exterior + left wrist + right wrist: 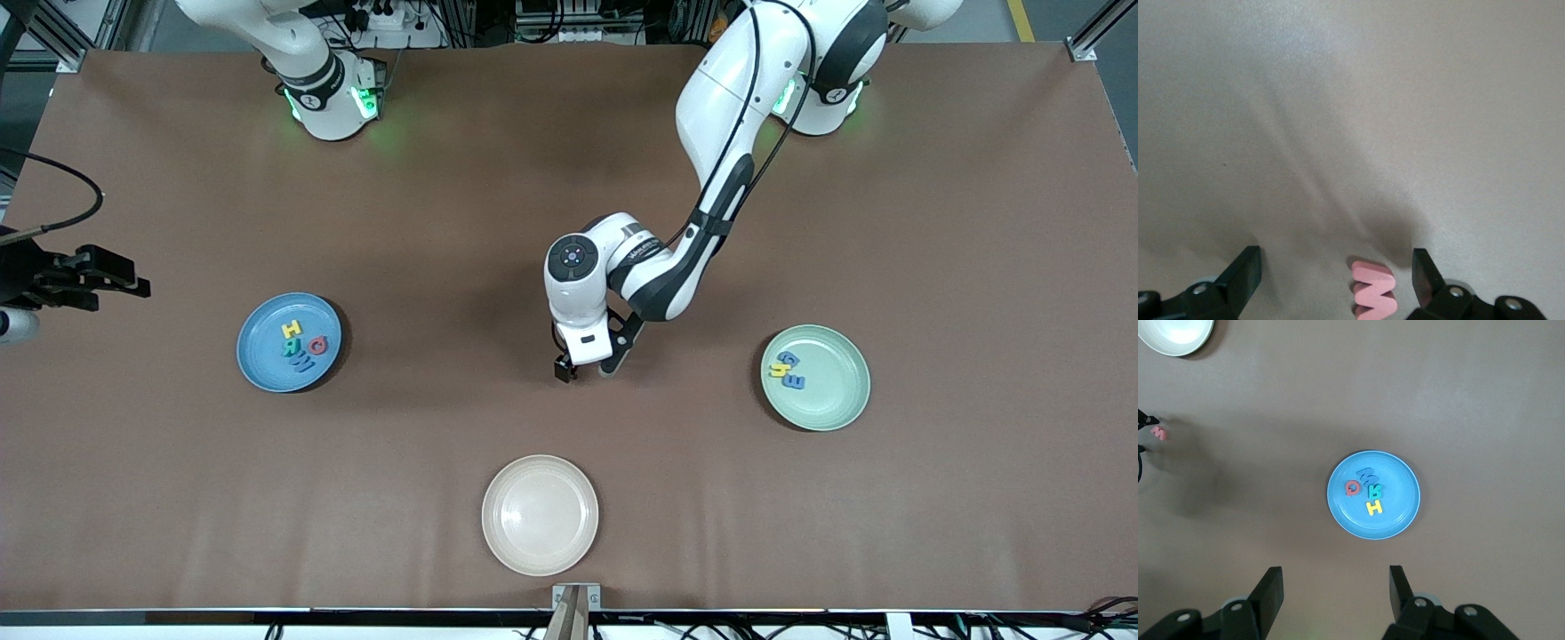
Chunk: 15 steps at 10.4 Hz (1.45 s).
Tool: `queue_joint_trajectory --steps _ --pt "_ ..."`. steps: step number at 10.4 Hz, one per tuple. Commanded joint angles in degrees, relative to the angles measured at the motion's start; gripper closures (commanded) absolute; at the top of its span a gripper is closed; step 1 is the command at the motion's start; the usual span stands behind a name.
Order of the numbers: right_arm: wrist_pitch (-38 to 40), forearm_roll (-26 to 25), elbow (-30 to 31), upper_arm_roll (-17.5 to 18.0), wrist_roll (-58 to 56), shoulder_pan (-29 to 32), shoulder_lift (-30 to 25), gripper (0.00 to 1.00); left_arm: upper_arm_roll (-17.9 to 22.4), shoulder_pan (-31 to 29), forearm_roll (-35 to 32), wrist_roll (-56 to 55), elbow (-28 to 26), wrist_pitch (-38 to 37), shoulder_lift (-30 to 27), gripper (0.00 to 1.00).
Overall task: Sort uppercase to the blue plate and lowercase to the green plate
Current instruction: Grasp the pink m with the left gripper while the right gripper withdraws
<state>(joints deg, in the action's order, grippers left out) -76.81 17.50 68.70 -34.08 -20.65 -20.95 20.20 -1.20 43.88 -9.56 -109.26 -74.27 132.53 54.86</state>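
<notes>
Left gripper point(585, 369) hangs low over the middle of the surface point(444, 204), with its fingers point(1245, 270) wide apart and holding nothing. In the left wrist view we see the red m point(1373, 299) lying flat on the surface between the two fingers, closer to one of them; it looks pink there. We judge that the gripper is so low and so open because it is about to close on this letter, the last one not yet sorted. In the front view the gripper hides the letter.

Right gripper point(107, 276) waits high up at the right arm's end of the surface, close to that edge. Its fingers point(1271, 587) stand apart and empty. Its wrist view looks down on the blue plate point(1405, 513); we think it stays out there so the other arm has free room.

On the blue plate, near the right arm's end, we count four capitals close together: the H point(292, 330), the R point(292, 347), the W point(305, 362) and the Q point(318, 345). So this half of the task looks finished.

On the green plate point(836, 404), near the left arm's end, lie three letters in a small group: the h point(782, 368) and two blue letters point(791, 371), whose shapes we cannot read well.

Between both plates, near the front edge, stands a beige plate point(540, 551) with nothing on it.

The m is thin and flat, so the fingers must go down nearly to the surface, and it may slip away when they close.
</notes>
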Motion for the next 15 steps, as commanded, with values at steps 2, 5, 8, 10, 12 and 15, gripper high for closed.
queue_joint_trajectory --steps 2,5,8,10,12,15 --pt "3.5 -0.89 -2.25 1.03 0.61 2.49 -0.43 0.28 0.77 0.5 -0.11 2.81 2.28 -0.87 0.42 0.0" --pt "7.8 -0.71 -5.06 1.81 0.96 4.24 -0.69 0.22 0.68 0.59 -0.02 3.27 2.29 0.44 0.86 0.0" --pt "10.71 -3.24 -6.56 5.95 1.4 7.07 -2.27 0.11 0.5 0.59 0.07 3.27 2.2 0.54 1.12 0.0" --pt "10.72 -4.4 -6.48 6.04 1.49 6.54 -2.88 0.09 0.41 0.59 0.15 3.27 2.2 1.5 1.56 0.0" --pt "9.93 -8.16 -6.13 6.13 1.58 4.18 -3.32 0.1 0.32 0.59 0.24 3.27 2.11 2.12 1.65 0.0" --pt "7.39 -8.62 -5.77 6.21 1.32 3.99 -3.59 0.11 0.24 0.68 0.24 3.27 2.02 2.12 1.74 0.0"
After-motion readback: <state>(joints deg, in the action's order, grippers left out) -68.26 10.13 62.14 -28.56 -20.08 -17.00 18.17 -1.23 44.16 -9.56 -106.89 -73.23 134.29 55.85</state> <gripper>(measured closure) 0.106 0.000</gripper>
